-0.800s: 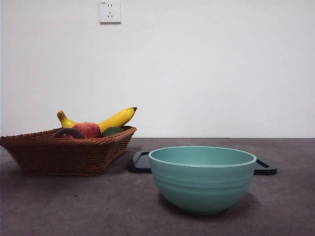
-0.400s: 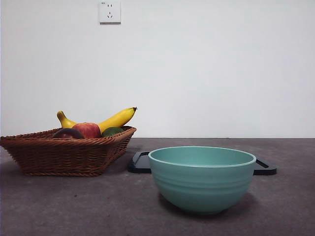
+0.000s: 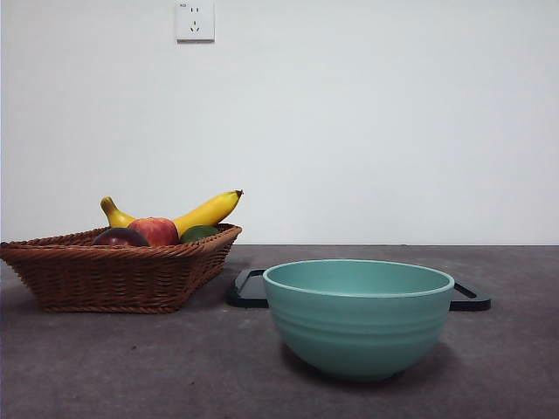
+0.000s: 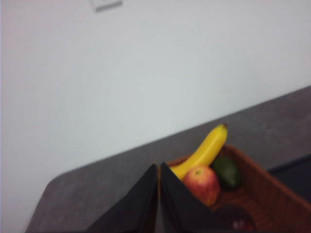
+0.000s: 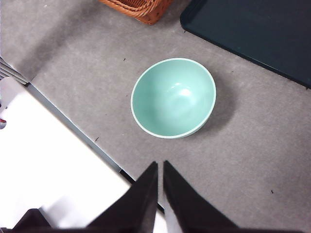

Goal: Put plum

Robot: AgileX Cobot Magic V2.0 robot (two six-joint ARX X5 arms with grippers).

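fingers of the left gripper (image 4: pixel 159 170) are pressed together short of the wicker basket (image 4: pixel 272 187), where the plum (image 4: pixel 238 221) shows as a dark maroon, glossy curve beside the red apple (image 4: pixel 201 184), banana (image 4: pixel 204 150) and green fruit (image 4: pixel 226 172). fingers of the right gripper (image 5: pixel 160 167) are nearly closed, high up, short of the teal bowl (image 5: pixel 173 97) on the grey surface (image 5: pixel 252 160). front view: the plum (image 3: pixel 120 236) sits in the basket, dark and round, touching the apple; neither arm shows.
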